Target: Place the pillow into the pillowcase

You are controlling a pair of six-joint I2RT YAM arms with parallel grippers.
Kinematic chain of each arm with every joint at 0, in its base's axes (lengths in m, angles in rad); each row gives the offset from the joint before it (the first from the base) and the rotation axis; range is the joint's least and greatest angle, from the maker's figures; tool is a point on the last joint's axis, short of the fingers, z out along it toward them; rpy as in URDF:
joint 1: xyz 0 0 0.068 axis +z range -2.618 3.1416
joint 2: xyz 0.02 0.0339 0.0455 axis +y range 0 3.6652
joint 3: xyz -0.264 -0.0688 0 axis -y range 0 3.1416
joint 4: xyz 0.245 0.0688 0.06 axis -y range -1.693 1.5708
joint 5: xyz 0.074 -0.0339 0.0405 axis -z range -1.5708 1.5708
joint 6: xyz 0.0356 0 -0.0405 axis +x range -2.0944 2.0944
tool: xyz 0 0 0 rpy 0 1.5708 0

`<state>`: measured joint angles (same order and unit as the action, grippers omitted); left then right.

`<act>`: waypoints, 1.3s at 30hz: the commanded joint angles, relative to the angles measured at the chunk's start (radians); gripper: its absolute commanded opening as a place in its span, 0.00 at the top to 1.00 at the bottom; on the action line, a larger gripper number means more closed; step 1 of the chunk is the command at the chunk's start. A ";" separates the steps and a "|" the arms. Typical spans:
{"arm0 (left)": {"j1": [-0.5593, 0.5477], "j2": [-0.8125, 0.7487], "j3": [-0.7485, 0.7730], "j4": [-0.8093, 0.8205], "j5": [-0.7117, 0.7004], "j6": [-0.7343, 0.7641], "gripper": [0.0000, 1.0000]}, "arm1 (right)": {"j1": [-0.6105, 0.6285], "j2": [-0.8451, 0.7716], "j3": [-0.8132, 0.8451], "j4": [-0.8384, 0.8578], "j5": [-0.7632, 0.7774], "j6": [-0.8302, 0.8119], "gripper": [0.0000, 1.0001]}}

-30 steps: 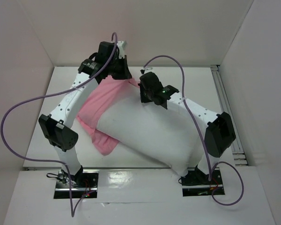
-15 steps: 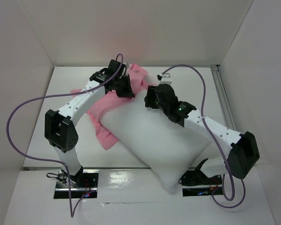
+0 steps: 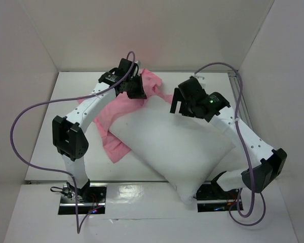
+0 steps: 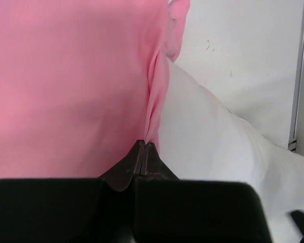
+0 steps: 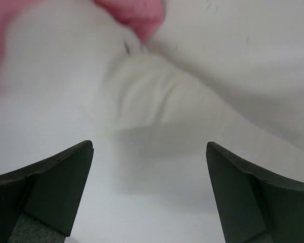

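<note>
White-walled enclosure [image 3: 142, 30], white table [image 3: 50, 111]; left fingers [image 4: 126, 172] clamped on pillowcase [image 3: 116, 109]; right fingers [image 5: 55, 187] spread wide over pillow [image 3: 177, 142].

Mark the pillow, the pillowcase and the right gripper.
pillow [image 3: 177, 144], top external view, middle of its white upper face.
pillowcase [image 4: 66, 86], left wrist view, flat pink fabric left of the pinched fold.
right gripper [image 5: 149, 147], right wrist view, midway between its open jaws, above the pillow.

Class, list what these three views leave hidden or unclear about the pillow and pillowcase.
1. Top view: the pillowcase mouth is hidden under the left arm and the pillow.
2. Left wrist view: the left end effector body blocks the fabric below its pinch.
3. Right wrist view: close-up blur; the pillow's edges are cut off by the frame.
</note>
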<state>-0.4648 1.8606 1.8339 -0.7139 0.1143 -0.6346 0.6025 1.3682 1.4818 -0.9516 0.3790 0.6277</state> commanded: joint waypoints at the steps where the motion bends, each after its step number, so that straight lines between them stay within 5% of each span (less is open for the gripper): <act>1: 0.008 0.026 0.054 -0.019 -0.005 0.021 1.00 | 0.005 -0.021 -0.102 -0.193 -0.210 0.079 0.01; 5: 0.008 0.035 0.100 -0.019 0.027 0.030 1.00 | 0.005 -0.122 -0.387 0.073 -0.437 0.118 0.04; 7: -0.014 0.044 0.100 -0.029 0.027 0.039 1.00 | 0.014 -0.167 -0.468 0.239 -0.506 0.129 0.20; 8: -0.026 0.045 0.114 -0.039 0.038 0.039 1.00 | 0.014 -0.167 -0.495 0.405 -0.556 0.129 0.44; 9: -0.056 0.045 0.114 -0.039 0.051 0.039 1.00 | 0.014 -0.176 -0.509 0.466 -0.557 0.129 0.79; 10: -0.075 0.045 0.128 -0.048 0.068 0.039 1.00 | 0.005 -0.167 -0.488 0.517 -0.568 0.119 1.00; 15: -0.207 -0.067 0.188 -0.073 0.153 -0.016 1.00 | 0.005 -0.138 -0.122 0.598 -0.470 -0.045 1.00; 17: -0.274 -0.103 0.176 -0.064 0.153 -0.085 1.00 | 0.005 -0.147 -0.103 0.635 -0.451 -0.069 1.00; 23: -0.302 -0.120 0.010 0.062 0.113 -0.183 1.00 | -0.050 -0.179 -0.342 0.666 -0.442 -0.020 1.00; 27: -0.248 -0.048 0.054 0.003 0.088 -0.117 0.97 | -0.112 -0.230 -0.501 0.697 -0.454 0.004 1.00; 29: -0.238 -0.037 0.148 -0.042 0.064 -0.035 0.83 | -0.141 -0.239 -0.534 0.674 -0.443 -0.029 1.00; 30: -0.238 -0.025 0.180 -0.068 0.047 -0.010 0.56 | -0.151 -0.239 -0.534 0.662 -0.443 -0.046 1.00; 31: -0.238 -0.024 0.226 -0.109 0.024 0.016 0.42 | -0.161 -0.239 -0.534 0.631 -0.443 -0.065 1.00; 34: -0.227 -0.111 0.213 -0.159 -0.187 0.067 0.12 | -0.201 -0.225 -0.523 0.584 -0.434 -0.124 1.00; 36: -0.172 -0.182 0.144 -0.159 -0.260 0.081 0.08 | -0.219 -0.186 -0.494 0.567 -0.468 -0.173 1.00; 39: -0.063 -0.320 -0.063 -0.148 -0.379 0.024 0.08 | -0.230 -0.114 -0.395 0.482 -0.509 -0.245 0.40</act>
<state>-0.6376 1.6737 1.8725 -0.8227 -0.0834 -0.6037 0.3855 1.2041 0.9810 -0.4389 -0.0937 0.4957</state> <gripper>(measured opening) 0.915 0.498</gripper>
